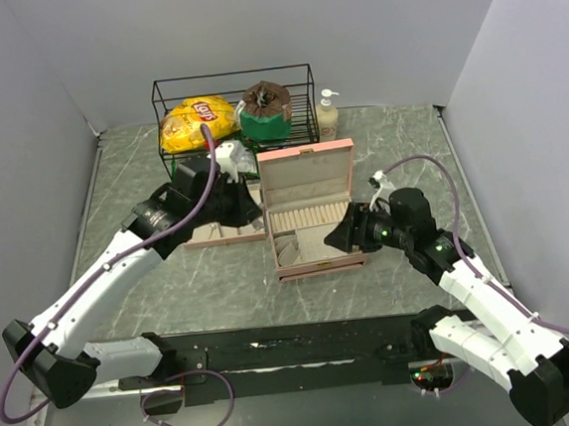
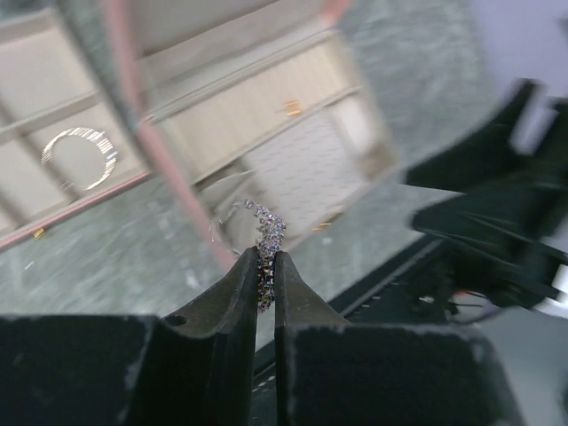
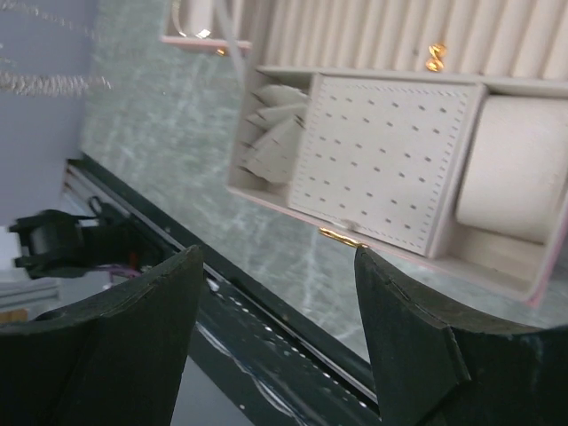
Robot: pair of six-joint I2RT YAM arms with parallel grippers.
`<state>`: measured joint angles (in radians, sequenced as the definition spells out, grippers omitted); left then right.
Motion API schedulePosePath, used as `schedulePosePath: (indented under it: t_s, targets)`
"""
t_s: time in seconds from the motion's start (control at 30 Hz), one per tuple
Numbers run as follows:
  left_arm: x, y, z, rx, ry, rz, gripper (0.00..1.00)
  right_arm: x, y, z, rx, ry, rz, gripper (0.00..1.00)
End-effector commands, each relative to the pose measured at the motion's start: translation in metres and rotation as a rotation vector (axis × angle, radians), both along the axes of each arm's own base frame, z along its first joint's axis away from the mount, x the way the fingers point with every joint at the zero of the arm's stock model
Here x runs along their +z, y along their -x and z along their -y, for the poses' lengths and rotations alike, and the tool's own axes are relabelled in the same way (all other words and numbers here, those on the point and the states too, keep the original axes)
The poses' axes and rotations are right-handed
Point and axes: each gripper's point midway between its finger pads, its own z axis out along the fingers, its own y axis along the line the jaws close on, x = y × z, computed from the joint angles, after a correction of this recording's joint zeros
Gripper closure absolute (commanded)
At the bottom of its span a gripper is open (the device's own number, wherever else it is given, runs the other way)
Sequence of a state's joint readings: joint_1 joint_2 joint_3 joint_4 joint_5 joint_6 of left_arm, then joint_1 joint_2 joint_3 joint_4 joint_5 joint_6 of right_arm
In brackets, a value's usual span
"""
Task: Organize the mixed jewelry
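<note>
**Left arm lifts chain beside open pink box [image 1: 306,171] on marbled table [image 1: 397,128]**
Right gripper [image 3: 277,257] waits at box's front-right, jaws wide, empty. Left gripper [image 2: 269,259], just left of box, is clamped on a sparkly silver chain [image 2: 271,226]. Best bet: carry low and release only w/ chain fully inside a compartment. Grey-green stone-look top, plain grey walls.

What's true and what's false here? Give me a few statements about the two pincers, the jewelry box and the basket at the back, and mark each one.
1. The left pincer is shut on a sparkly silver piece. True.
2. The right pincer grips a gold ring. False: it is open and holds nothing.
3. The pink box has its lid shut. False: the lid stands open.
4. A yellow chip bag lies in the wire basket. True.
</note>
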<state>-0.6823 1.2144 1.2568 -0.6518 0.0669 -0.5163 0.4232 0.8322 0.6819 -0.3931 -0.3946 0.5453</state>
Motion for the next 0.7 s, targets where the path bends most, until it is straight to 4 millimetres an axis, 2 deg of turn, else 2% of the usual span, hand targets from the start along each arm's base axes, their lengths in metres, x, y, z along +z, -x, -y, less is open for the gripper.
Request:
schedulePosePath:
  t_s: [0.0,0.03,0.13,0.3,0.47,0.67]
  targets:
    - [0.060,0.020,0.036,-0.174,0.156,0.072,0.99,0.032,-0.004,-0.013,0.023,-0.112,0.095,0.24]
    - [0.073,0.022,0.041,-0.194,0.182,0.091,0.99,0.038,-0.006,-0.014,0.022,-0.129,0.110,0.23]
    - [0.087,0.026,0.053,-0.242,0.209,0.106,0.99,0.048,-0.007,-0.018,0.028,-0.166,0.128,0.23]
    - [0.090,0.029,0.073,-0.293,0.218,0.101,0.99,0.061,-0.015,-0.026,0.026,-0.221,0.168,0.23]
    - [0.090,0.027,0.086,-0.297,0.228,0.104,0.99,0.056,-0.026,-0.035,-0.005,-0.240,0.142,0.23]
    - [0.092,0.026,0.098,-0.311,0.241,0.106,0.99,0.041,-0.027,-0.061,0.002,-0.234,0.102,0.26]
